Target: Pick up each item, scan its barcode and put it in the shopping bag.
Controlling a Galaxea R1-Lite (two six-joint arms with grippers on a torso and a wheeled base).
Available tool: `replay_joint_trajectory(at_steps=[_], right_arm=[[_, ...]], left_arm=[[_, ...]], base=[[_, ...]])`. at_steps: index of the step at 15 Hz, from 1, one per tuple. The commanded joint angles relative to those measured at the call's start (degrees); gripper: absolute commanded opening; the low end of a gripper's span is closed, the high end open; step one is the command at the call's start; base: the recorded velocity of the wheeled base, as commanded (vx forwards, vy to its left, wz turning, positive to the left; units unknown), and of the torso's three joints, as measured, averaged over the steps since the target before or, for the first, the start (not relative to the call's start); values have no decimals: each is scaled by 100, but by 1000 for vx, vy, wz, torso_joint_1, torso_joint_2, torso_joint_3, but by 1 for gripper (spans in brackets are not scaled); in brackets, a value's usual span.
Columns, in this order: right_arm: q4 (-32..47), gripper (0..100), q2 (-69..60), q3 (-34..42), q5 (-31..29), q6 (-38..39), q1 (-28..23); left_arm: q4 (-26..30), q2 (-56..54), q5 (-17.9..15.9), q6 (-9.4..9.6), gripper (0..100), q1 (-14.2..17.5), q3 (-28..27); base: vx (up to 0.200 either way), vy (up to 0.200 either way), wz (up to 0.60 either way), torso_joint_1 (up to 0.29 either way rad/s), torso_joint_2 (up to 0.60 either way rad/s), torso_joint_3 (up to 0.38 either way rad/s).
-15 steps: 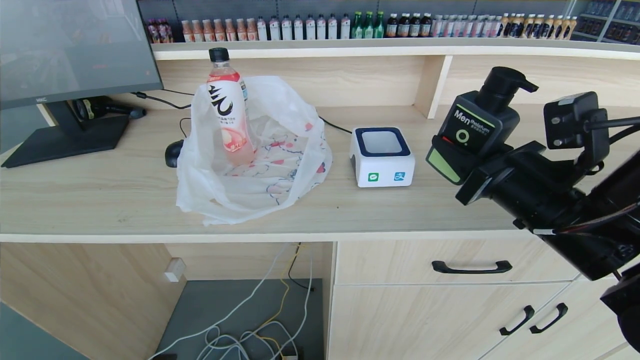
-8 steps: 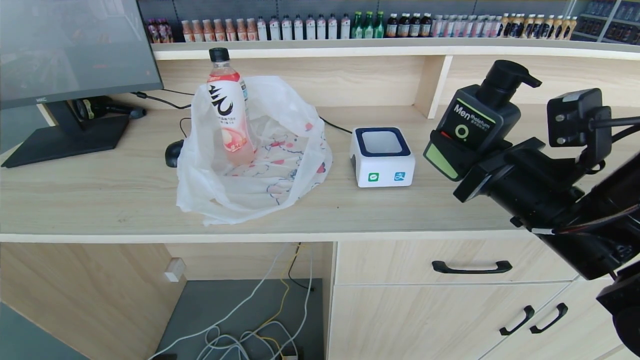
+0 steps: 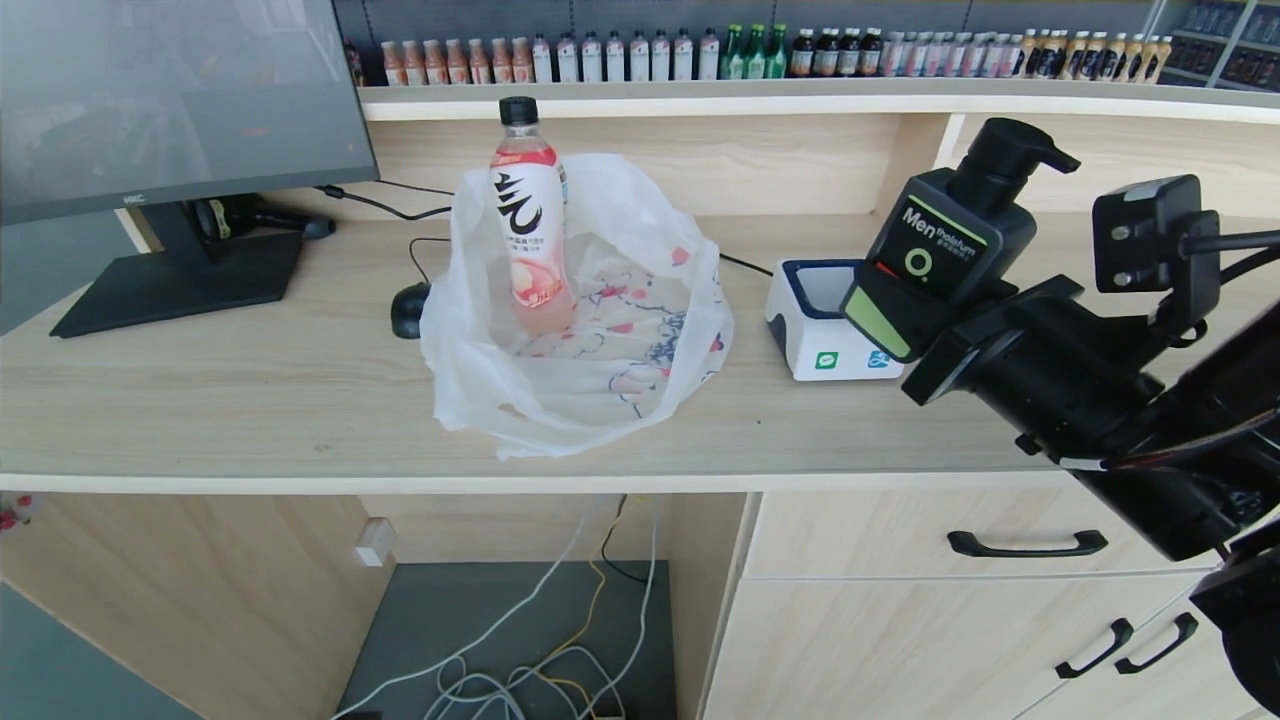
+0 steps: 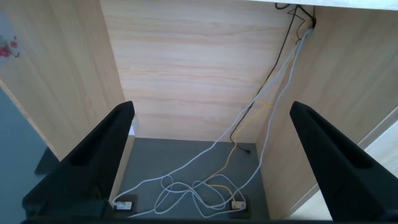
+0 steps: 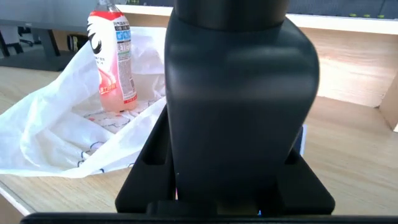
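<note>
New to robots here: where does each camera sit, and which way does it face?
Head view: on the robot's head, facing down at the light wooden counter; right arm shows, right gripper shut on a black pump bottle.
Left wrist view: on the left wrist, facing loose cables under the counter; open left gripper frames them.
Right wrist view: behind that bottle, facing the white plastic shopping bag.
Shared: head and right wrist views show the bag holding a pink drink bottle.

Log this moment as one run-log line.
right tool: shut on pump bottle, near scanner | left tool: open, below counter | drink bottle: upright in shopping bag
</note>
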Motion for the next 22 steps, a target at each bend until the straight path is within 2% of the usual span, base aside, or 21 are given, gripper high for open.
replay_joint_trajectory(at_steps=[1, 5, 10, 12, 15, 19, 22], right_arm=[[-2, 0, 20, 1, 2, 5, 24], [-2, 0, 20, 19, -7, -39, 50], [42, 0, 126, -324, -7, -127, 94], [165, 0, 257, -702, -16, -233, 199], [930, 0, 556, -1677, -112, -233, 542], [2160, 0, 925, -2758, -86, -189, 551], [2485, 0, 1382, -3330, -86, -189, 542]], left_arm=[[-2, -2, 0, 0, 100, 0, 0], [-2, -2, 0, 17, 100, 0, 0], [-2, -2, 0, 9, 100, 0, 0], [-2, -2, 0, 9, 100, 0, 0], [-2, -2, 9, 9, 100, 0, 0], [-2, -2, 0, 9, 100, 0, 0], [-2, -2, 0, 9, 100, 0, 0]], base=[[0, 200, 0, 2, 2, 7], [0, 200, 0, -1, 0, 5], [0, 0, 0, 0, 0, 0], [0, 0, 0, 0, 0, 0], [0, 0, 0, 0, 0, 0], [0, 0, 0, 0, 0, 0], [0, 0, 0, 0, 0, 0]])
